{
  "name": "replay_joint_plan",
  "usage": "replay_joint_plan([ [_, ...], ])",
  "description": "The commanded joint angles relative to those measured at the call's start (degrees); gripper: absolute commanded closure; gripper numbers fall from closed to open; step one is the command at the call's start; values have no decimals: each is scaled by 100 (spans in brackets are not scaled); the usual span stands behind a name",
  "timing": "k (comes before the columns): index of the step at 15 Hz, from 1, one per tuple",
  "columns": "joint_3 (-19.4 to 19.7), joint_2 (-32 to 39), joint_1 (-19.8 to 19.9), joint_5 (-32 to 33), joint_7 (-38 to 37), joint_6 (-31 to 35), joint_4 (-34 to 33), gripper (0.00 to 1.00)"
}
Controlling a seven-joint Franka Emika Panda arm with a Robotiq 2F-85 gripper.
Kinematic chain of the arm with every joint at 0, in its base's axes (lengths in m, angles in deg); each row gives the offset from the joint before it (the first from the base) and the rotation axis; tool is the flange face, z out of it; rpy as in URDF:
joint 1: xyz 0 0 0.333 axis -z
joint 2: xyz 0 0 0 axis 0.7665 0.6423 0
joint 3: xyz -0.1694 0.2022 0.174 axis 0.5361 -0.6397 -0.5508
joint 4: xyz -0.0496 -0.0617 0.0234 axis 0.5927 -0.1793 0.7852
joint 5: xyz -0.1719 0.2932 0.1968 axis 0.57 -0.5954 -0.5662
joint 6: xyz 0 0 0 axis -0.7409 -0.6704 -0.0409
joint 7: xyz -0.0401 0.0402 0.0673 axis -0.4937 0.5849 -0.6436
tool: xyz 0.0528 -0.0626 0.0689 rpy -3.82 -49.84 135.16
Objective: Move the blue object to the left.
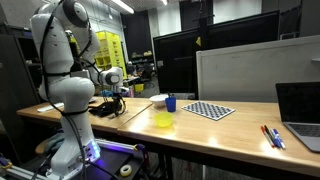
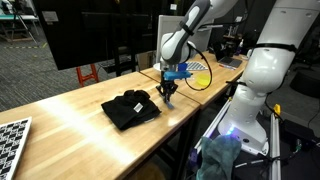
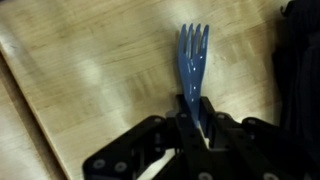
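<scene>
**Operator:** Report tool state.

**Me:** My gripper is closed down to a narrow gap, just the width of a handle. The jaws, matte black with hard edges, clamp the middle of the blue fork.

**Operator:** Describe the held item.

**Me:** It is smooth, slightly glossy plastic of one even blue. The handle is slim and widens into a flat head with four short tines. In the wrist view the tines point away from my jaws.

**Operator:** Where is it, taking the black cloth as reference?

**Me:** The black cloth is a soft, crumpled, folded heap. The fork hangs over bare wood just beside it, apart from its edge. I cannot tell whether the tines touch the surface. In an exterior view my gripper stands close to one corner of the cloth.

**Operator:** What is the surface?

**Me:** It is the table, pale varnished wood with long straight grain and a soft sheen.

**Operator:** Any markings?

**Me:** Well away from the cloth lies a flat checkerboard sheet of black and white squares. I cannot read any lettering at this size.
</scene>
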Motion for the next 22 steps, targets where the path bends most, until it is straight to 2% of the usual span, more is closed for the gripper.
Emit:
replay_joint_plan([
  [1, -31, 202, -52, 128, -111, -69, -227, 58],
  [5, -11, 81, -46, 873, -775, -499, -458, 34],
  [7, 8, -54, -27, 1334, -1249, -925, -655, 22],
  [10, 25, -188, 19, 1592, -1633, -1630, -1042, 2],
  [14, 138, -420, 175, 1517, -1925, -2274, -1416, 0],
  [22, 613, -1261, 914, 1746, -2164, -2498, -1155, 0],
])
